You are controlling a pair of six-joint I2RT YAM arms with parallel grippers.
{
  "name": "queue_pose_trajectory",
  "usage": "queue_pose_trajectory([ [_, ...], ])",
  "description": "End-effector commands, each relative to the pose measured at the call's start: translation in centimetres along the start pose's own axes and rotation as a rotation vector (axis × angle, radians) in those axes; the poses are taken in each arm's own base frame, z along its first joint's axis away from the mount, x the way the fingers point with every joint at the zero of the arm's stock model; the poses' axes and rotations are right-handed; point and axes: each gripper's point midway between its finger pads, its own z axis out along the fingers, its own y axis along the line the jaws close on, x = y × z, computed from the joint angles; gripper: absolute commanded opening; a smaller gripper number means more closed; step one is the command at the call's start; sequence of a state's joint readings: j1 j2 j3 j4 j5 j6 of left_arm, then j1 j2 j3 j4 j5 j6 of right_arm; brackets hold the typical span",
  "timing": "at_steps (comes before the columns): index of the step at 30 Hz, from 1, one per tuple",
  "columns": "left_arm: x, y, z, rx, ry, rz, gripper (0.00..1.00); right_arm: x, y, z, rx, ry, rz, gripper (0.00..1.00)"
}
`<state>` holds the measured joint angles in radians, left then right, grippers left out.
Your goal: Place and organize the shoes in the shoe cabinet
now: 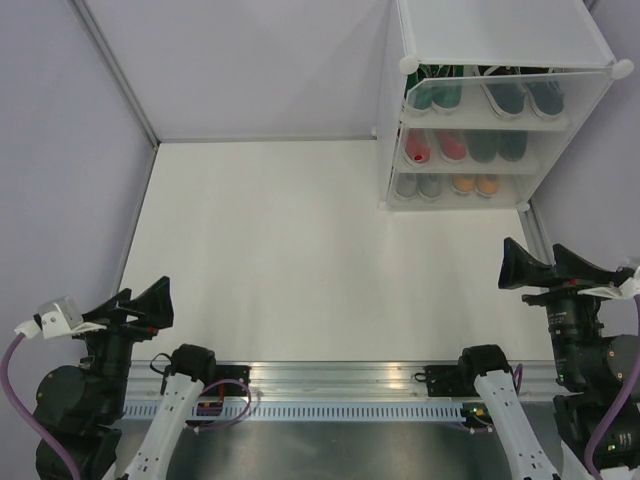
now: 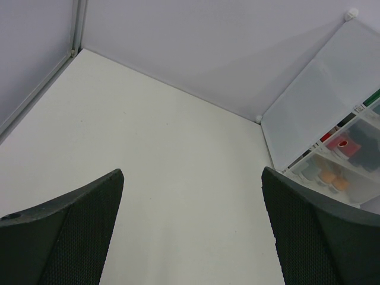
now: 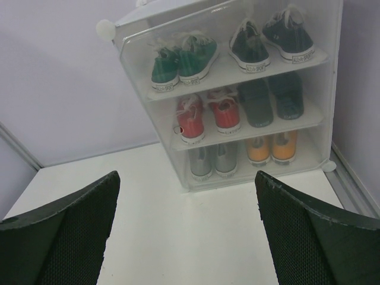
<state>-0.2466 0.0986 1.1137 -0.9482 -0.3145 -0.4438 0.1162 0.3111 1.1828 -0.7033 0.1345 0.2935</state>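
**Both pincers wide and empty, all visible shoes on the shelves**

At the near edge, the left pincer [image 1: 140, 303] was held level and high by its base with its jaws spread wide and nothing between them. Across from it the right pincer [image 1: 533, 255] was the same, gaping and holding nothing. Ahead of both lay the white table [image 1: 300, 250].

At the far right corner stood the cabinet [image 1: 500, 30], its front, shut by a clear door, facing back toward the arms. It lay almost straight ahead of the right pincer and well off on a diagonal from the left, so the right arm was plainly the nearer one.

Through the right wrist camera the shoes lined up tier by tier:

- **Bottom:** a grey pair [image 3: 214, 160] beside an orange pair [image 3: 272, 148].
- **Middle:** a red pair [image 3: 208, 116] beside a dark pair [image 3: 273, 101].
- **Top:** a green pair [image 3: 181, 62] beside a black pair [image 3: 270, 38].

Each pair sat side by side. Their long axes ran front to back on the shelves, with heels out toward the arms wherever the heels could be made out.

My read was that the sorting looked finished. Any tidying reach would go forward from the right arm, meeting the door first.
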Motion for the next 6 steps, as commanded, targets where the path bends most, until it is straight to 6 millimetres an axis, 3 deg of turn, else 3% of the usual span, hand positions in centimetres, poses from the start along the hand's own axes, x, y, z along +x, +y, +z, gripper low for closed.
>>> queue_pose_trajectory([
  [1,-0.48,0.34,-0.39,-0.006,-0.016,0.019,1.00,-1.51,-0.31,-1.49,0.005,-0.060,-0.022,0.98],
  [6,-0.63,0.30,-0.47,-0.003,-0.018,0.018,1.00,-1.90,-0.45,-2.00,0.008,-0.080,-0.028,0.98],
])
